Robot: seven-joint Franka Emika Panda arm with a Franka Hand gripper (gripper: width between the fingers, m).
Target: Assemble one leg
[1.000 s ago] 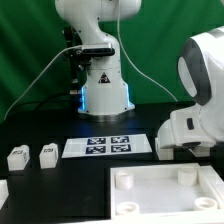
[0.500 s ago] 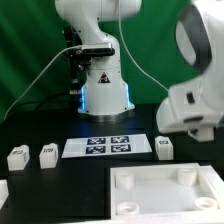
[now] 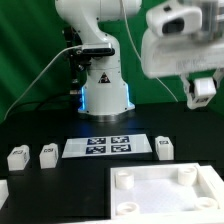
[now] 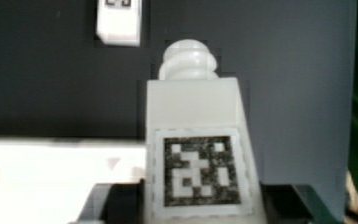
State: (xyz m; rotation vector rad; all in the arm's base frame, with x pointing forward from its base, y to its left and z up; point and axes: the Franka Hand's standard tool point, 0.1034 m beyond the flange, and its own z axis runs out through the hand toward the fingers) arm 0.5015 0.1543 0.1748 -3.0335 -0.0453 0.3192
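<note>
**Leg (image 3: 205, 88) clamped in the tool (image 3: 199, 96), high above the bench (image 3: 60, 185)**

The leg is hanging at the exterior view's upper right, well above the white panel (image 3: 160, 195). The tool is gripping it with jaws closed on the sides of its tagged body. In the wrist view the tag (image 4: 201, 168) is facing the camera and the rounded peg end (image 4: 190, 57) is projecting away from the wrist, probably left free for insertion into a corner socket (image 3: 122, 179). The height is likely keeping the leg clear of the loose parts. Three spare legs are lying on the bench: two (image 3: 17, 157) (image 3: 47, 154) at the exterior view's left and one (image 3: 164, 147) just beside the marker board (image 3: 105, 146).
</note>
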